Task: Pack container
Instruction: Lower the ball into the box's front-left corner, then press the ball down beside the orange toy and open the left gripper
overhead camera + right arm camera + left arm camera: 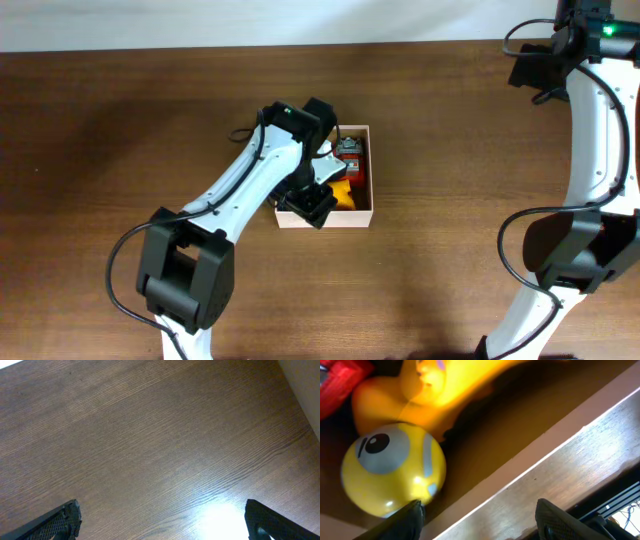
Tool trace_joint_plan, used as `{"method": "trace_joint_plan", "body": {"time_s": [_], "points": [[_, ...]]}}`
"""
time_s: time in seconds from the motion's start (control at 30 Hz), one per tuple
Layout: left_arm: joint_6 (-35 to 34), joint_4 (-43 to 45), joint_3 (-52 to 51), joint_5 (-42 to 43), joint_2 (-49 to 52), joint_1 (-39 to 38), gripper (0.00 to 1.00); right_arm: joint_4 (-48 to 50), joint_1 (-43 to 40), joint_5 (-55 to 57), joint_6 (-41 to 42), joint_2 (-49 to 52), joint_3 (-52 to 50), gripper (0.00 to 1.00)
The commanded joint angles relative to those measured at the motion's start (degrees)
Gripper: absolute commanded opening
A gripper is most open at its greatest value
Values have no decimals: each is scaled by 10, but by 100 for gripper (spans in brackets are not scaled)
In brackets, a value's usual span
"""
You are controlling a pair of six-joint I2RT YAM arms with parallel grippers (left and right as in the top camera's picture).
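We see the left gripper [482, 521] with its jaws apart and clamped on nothing. In the gap between them lie a wall of the container [545, 447] and a strip of the wooden table [585, 467]. The jaws straddle that wall: one finger hangs on the inner side, over the tan floor, and the other on the outer side, over the table. Just ahead of the inner finger, close against its tip, sits a yellow ball [392, 470] with a painted eye. We cannot tell whether finger and ball touch. Beyond the ball, further ahead of the jaws, a yellow toy [420, 395] rests against it, and past that a red toy [337, 380] shows at the corner of the wrist view.

From overhead, we find the container [353, 219] directly beneath the left gripper [315, 203], whose dark body covers part of it. The yellow toy [346, 194] lies just beside the jaws and the red toy [350, 153] beyond it, both inside the white walls. We cannot make out the ball in this view.

The right gripper [164, 522] holds its jaws spread wide and empty. Between them and ahead of them we see bare table [150, 435], with a pale strip past the table's edge at the far corner. In the overhead view this arm stands at the table's side, so the container lies well apart from the right jaws
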Motion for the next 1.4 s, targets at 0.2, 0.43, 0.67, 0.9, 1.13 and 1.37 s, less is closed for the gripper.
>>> {"method": "trace_joint_plan", "body": {"time_s": [0.2,0.43,0.67,0.9,1.13,1.37], "points": [[6,-21,91,-1,-2,0,74,1,0,2,5,-5,-3,99],[6,-19,103,-17,-2,0,74,1,0,2,5,-5,-3,99],[6,-13,103,-20,-2,0,74,1,0,2,5,-5,-3,99],[6,-16,101,-20,7,0,74,1,0,2,5,-5,-3,99],[5,-18,77,-35,19,1,73,1,0,2,5,-5,-3,99],[5,-3,29,-40,19,2,74,1,0,2,5,-5,-3,99]]}}
